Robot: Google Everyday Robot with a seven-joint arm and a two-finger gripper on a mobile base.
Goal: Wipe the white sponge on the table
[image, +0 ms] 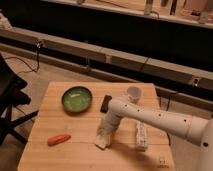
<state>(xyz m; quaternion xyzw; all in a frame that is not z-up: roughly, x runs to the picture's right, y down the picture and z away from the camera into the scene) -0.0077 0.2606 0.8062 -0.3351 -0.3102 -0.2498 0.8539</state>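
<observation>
Your end effector (106, 134) points straight down onto the white sponge (102, 140); its finger state can't be told. Sponge is right at its tip, lower end on the tabletop (70, 150).

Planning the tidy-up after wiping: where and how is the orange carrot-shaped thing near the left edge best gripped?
Grip the carrot across its narrow middle, from above: it lies flat on the table, long axis roughly left-right, with bare wood around it. The gripper is down at the white sponge, right of it.

end effector (105, 136) down on white sponge (101, 141), table (75, 155) centre.
</observation>
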